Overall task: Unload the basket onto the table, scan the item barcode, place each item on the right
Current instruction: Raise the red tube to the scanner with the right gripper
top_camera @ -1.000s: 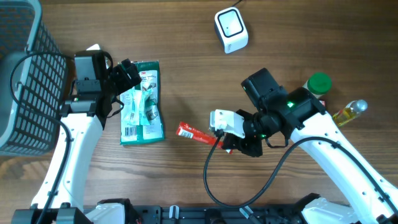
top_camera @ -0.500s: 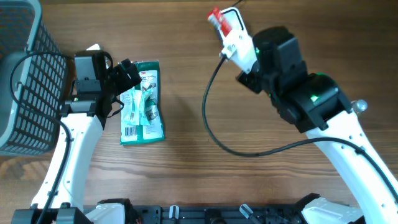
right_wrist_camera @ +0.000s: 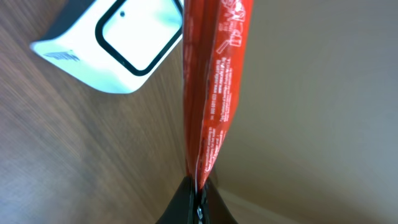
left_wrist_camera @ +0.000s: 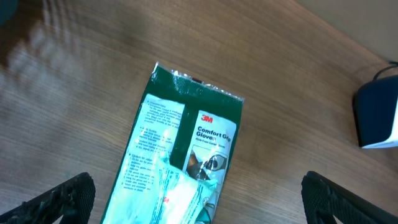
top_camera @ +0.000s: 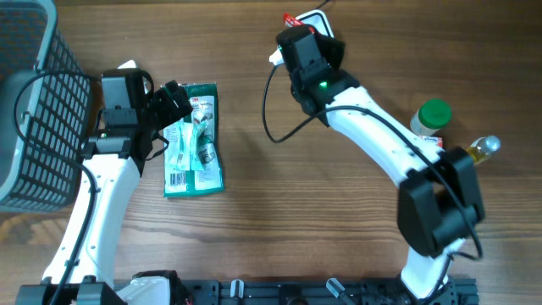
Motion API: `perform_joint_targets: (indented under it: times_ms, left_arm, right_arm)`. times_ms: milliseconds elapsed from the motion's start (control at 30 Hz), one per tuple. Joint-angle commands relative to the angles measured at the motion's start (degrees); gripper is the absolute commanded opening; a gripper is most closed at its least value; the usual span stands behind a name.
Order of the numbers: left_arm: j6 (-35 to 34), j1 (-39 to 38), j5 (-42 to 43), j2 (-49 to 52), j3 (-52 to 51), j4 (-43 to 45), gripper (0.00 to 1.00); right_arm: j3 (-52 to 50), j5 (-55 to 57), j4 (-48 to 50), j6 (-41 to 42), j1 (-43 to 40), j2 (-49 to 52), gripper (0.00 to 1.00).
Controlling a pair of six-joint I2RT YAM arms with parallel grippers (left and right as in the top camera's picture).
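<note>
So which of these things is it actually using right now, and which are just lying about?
In use:
- red packet, pinched in the right fingers
- white scanner box, close by the packet

Lying about:
- green glove pack, under the open left fingers
- wire basket
- green-capped bottle
- oil bottle
</note>
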Motion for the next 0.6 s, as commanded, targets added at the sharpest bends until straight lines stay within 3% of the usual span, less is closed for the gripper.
perform_joint_targets:
  times_ms: [0, 200, 567]
  left_arm:
    - [1.16, 0.24, -0.15, 0.28, 0.13, 0.11, 1.0]
    - [1.16, 0.24, -0.15, 0.28, 0.13, 0.11, 1.0]
    - [1.14, 0.24, -0.15, 0.28, 0.13, 0.11, 1.0]
  right_arm:
    - [0.31, 5.14, 3.74, -2.86, -2.05, 5.64, 0.04]
    - [0.28, 9.64, 10.16, -2.67, -6.21, 11.65, 0.04]
    - [0.28, 11.56, 16.59, -4.39, -6.49, 12.87, 0.04]
